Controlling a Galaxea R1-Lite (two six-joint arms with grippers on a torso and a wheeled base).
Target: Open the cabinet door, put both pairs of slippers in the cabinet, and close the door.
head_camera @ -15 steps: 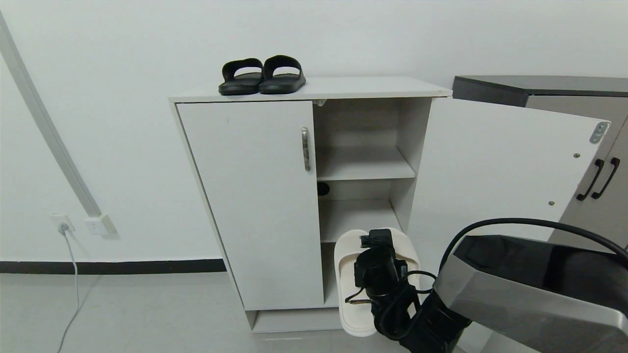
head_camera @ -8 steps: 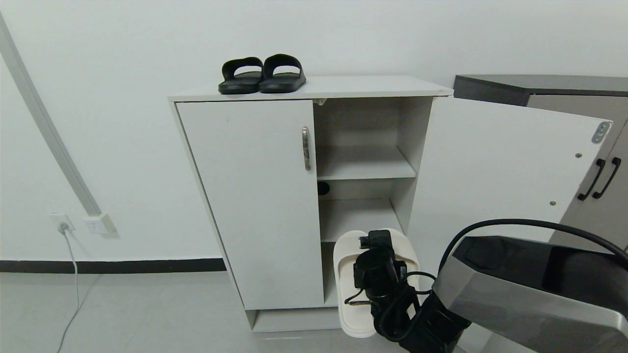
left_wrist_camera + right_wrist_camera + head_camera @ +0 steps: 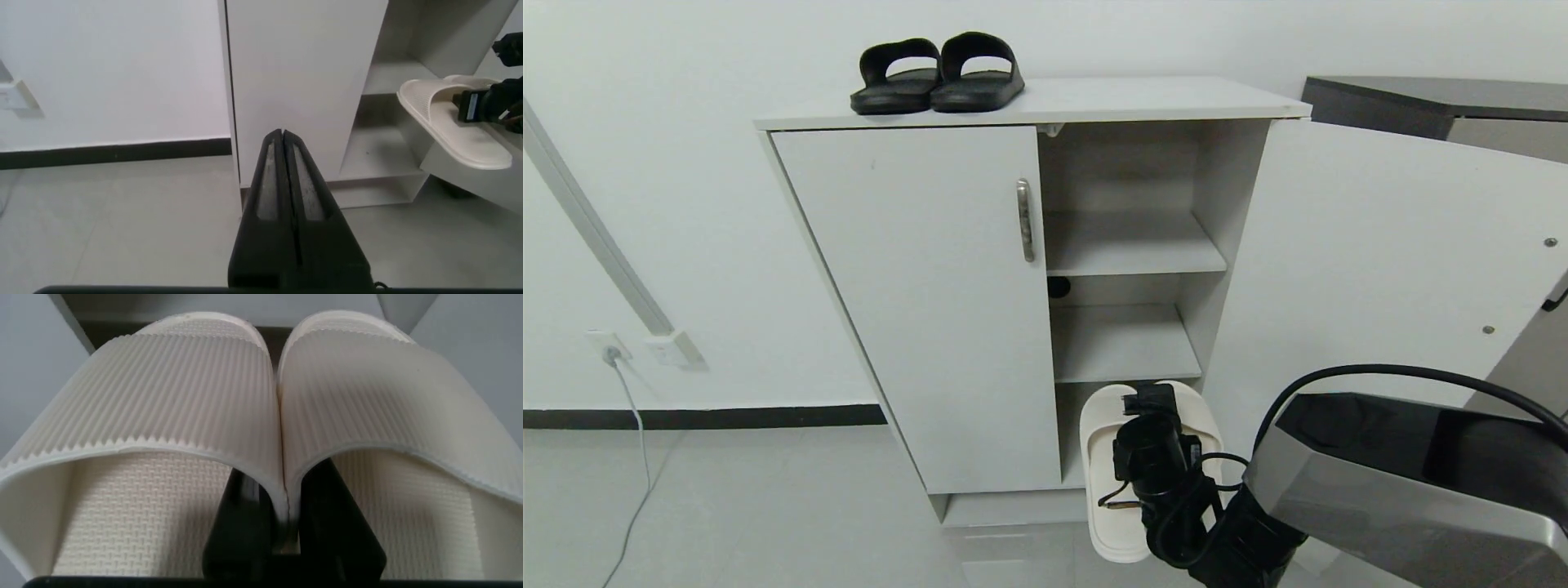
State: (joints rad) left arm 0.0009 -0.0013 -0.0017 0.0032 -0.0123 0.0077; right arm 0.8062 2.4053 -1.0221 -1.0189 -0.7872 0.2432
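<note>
At lower centre, the right gripper [image 3: 1147, 402] clamps the white slippers [image 3: 1098, 457] by their inner straps, just before the bottom of the open cabinet [image 3: 915, 310], where a toe catching the shelf edge [image 3: 1094, 380] could twist the pair loose.

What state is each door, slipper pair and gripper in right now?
right cabinet door, open wide.
left cabinet door, shut.
right gripper, shut on the white slippers' inner strap edges.
left gripper, shut, holding nothing.
white slippers, clamped together as a pair, not yet inside the cabinet.
black slippers, side by side on top of the cabinet, untouched.
</note>
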